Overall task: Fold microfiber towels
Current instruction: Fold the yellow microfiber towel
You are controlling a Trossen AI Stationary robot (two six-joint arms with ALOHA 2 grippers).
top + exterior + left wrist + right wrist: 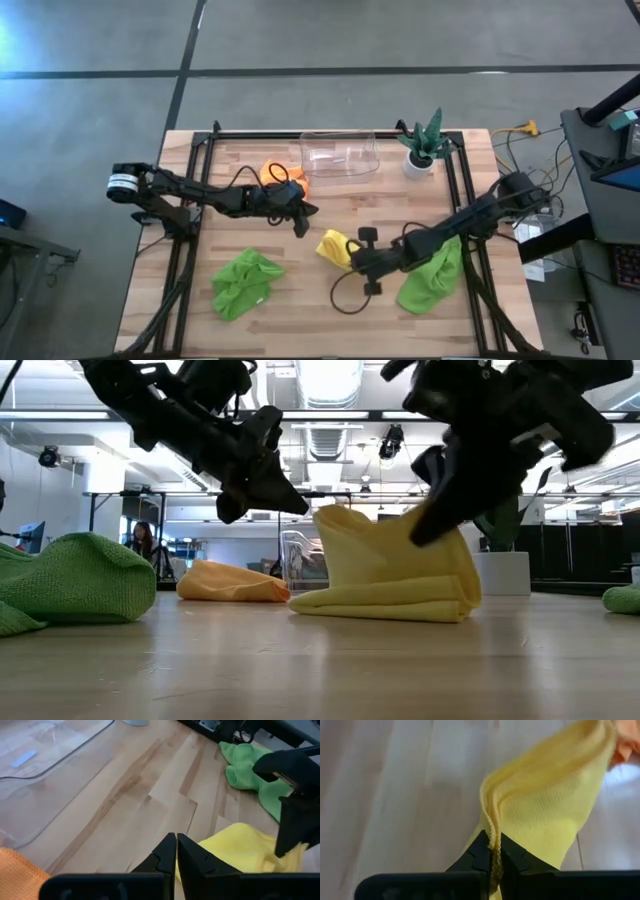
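A yellow towel [333, 247] lies near the table's middle, partly folded, its lower layers flat on the wood [385, 600]. My right gripper [494, 849] comes in from the right and is shut on it. My left gripper [300, 222] is shut on nothing and hovers just left of and beyond the yellow towel, tips above bare wood [176, 839]. An orange towel [284, 180] lies crumpled behind the left gripper. One lime green towel [245, 283] is bunched at the near left. Another green one [432, 278] lies under my right arm. My right gripper pinches a hemmed edge of the yellow towel [493, 834] between its two fingers, with more than one layer bunched there. The fingers slant down from the table's right side [430, 525]. The held part stands raised, and the rest of the towel lies folded on the table.
A clear plastic bin [340, 155] stands at the far middle. A spiky green plant in a white pot [420, 148] stands to its right. Black rails [195, 200] run along the table's sides. Bare wood shows between the yellow towel and the near edge.
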